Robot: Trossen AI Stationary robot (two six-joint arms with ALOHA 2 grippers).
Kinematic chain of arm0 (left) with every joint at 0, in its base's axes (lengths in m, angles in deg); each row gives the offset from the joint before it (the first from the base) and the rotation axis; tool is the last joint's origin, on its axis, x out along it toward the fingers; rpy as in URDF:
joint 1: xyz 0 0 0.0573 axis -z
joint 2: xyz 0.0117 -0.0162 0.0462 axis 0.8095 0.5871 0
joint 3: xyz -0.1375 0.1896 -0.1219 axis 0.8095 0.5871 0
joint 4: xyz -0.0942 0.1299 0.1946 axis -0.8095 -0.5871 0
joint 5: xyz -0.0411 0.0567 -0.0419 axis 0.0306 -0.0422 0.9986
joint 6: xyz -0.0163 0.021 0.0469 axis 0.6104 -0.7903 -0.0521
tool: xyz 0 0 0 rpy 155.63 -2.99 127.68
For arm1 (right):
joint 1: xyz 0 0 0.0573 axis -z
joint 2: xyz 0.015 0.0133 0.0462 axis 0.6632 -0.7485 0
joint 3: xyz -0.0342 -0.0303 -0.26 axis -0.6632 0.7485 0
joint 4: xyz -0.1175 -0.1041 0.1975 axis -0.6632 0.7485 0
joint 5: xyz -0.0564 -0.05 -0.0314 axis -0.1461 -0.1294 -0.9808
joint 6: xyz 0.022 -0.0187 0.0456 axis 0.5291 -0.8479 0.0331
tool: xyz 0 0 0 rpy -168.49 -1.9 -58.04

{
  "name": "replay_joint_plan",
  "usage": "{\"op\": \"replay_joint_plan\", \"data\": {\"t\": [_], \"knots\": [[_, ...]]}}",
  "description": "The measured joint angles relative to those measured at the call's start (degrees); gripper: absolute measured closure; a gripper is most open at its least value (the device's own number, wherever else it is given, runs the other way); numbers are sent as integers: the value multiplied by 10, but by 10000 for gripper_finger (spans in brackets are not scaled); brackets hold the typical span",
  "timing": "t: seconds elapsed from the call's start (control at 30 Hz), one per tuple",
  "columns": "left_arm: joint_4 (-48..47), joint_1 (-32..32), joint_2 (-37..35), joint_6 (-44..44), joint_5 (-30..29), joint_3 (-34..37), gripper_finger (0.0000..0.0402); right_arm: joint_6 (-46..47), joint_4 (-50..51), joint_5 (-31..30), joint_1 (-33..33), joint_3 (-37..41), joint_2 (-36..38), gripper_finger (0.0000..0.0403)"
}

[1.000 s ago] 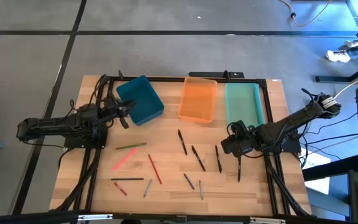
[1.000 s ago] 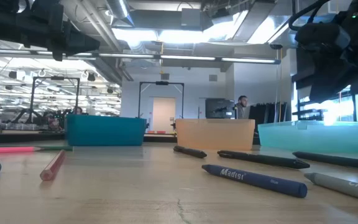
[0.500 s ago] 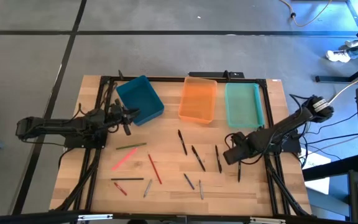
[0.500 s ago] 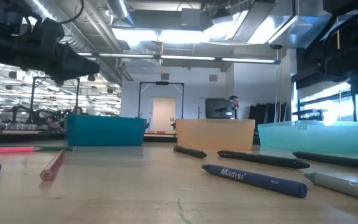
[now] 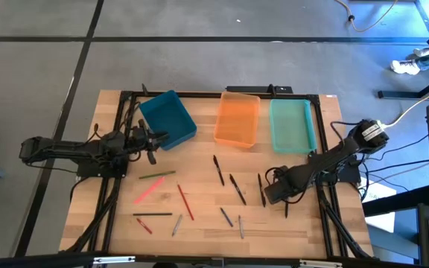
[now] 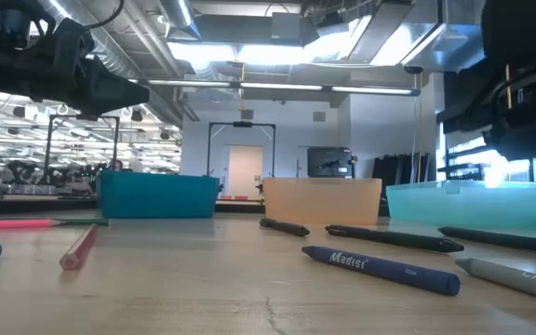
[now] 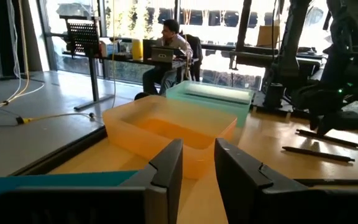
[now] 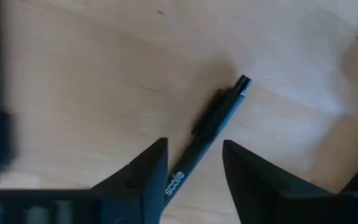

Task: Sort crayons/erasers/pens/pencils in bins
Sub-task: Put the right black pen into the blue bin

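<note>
The right wrist view gives what the overhead cannot: the right gripper (image 8: 194, 165) hangs low over a black pen (image 8: 207, 134) lying flat on the wooden table (image 8: 73, 74), fingers spread to either side of it, not pinching — "scale" is printed on its barrel. From above, that gripper (image 5: 274, 191) has dropped toward the table's front since a second ago. The left gripper (image 7: 197, 165), fingers parted and empty, has barely moved beside the teal bin (image 5: 167, 119); the mint bin (image 7: 210, 96) lies beyond. In the low view a blue crayon (image 6: 380, 268) reads "Madisi" — roughly.
</note>
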Motion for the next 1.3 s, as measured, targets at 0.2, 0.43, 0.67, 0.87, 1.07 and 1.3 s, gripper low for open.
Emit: {"op": "replay_joint_plan", "data": {"t": [0.2, 0.43, 0.67, 0.87, 1.07, 1.3], "knots": [[-13, 2, 0, 5, 28, 0, 319, 1, -2, 8, -11, 0, -22, 293], [-7, 36, -1, 2, 29, -4, 320, 1, -34, 8, -16, 13, -33, 339], [-4, 76, -1, -22, 7, -24, 320, -2, -32, -43, -18, 5, -11, 371], [4, 101, -1, -31, -16, -30, 320, -58, -23, -152, 2, -54, 11, 370], [13, 118, -1, -30, -17, -30, 320, -179, 36, -221, 58, -145, 14, 374], [26, 144, -1, -25, -17, -31, 321, -388, -11, -269, 153, -230, 3, 397]]}}
